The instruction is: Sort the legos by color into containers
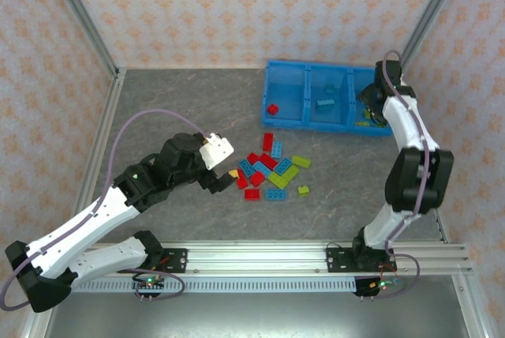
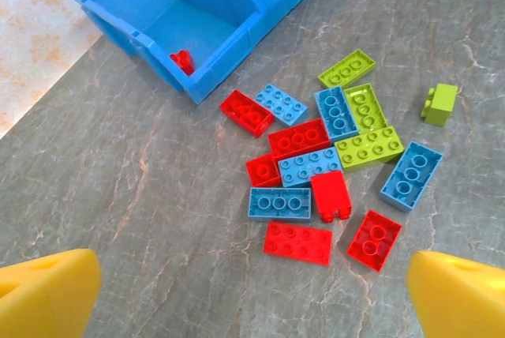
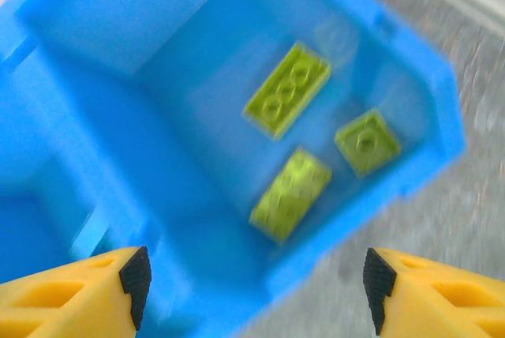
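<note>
Your right tool (image 3: pixel 252 279) hangs over the right-end compartment of the blue bin (image 1: pixel 331 128). Its fingers are spread wide with nothing between them. Three green bricks (image 3: pixel 288 89) lie on that compartment's floor below it.

Your left tool (image 2: pixel 252 279) is likewise released, wide apart and empty. The loose bricks (image 1: pixel 268 168) lie in a pile on the desk (image 2: pixel 158 180) just outside the bin's near wall. The left tool sits on the side of the pile away from the bin, looking across it toward the bin's left-end compartment, so I judge the left arm the nearer one.

The red brick (image 2: pixel 297 242) at the pile's edge nearest your left tool lies flat, studs up. Its long axis runs roughly along the line from one finger to the other. You would likely need to turn the wrist to close across its short side.
</note>
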Action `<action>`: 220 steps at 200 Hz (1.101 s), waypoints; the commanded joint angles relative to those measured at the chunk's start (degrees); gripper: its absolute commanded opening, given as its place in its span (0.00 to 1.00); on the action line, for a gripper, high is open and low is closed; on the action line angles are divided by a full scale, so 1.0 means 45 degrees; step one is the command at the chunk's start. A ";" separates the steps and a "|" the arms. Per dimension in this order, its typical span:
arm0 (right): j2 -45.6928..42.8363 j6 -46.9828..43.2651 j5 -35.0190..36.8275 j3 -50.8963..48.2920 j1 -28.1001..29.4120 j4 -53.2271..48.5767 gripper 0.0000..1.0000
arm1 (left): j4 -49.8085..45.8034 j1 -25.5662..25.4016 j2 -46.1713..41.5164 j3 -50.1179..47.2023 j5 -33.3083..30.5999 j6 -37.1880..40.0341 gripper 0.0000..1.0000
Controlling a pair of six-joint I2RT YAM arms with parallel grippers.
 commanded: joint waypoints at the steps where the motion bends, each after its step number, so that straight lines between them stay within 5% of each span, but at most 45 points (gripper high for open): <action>1: -0.2565 0.0027 -0.1852 -0.1839 0.1112 -0.0423 0.73 | -0.0113 0.0192 0.0080 0.0076 -0.0257 0.0235 1.00; 33: -0.4452 0.0310 -0.1207 -0.3816 0.4348 -0.2208 0.74 | 0.0010 0.0310 0.0186 -0.0041 -0.0001 0.0237 1.00; 87: -0.4549 0.2810 -0.0730 -0.6724 0.8926 -0.2708 0.75 | -0.0421 0.0570 0.0632 0.0172 0.1028 0.0377 1.00; 140: -0.2946 0.2155 -0.0368 -0.7624 0.9734 -0.0819 0.71 | -0.0353 0.0588 0.0764 0.0154 0.0926 0.0266 1.00; 220: -0.1365 0.2254 -0.0062 -0.8004 0.9736 0.0735 0.32 | -0.0308 0.0588 0.0783 -0.0002 0.0830 0.0409 1.00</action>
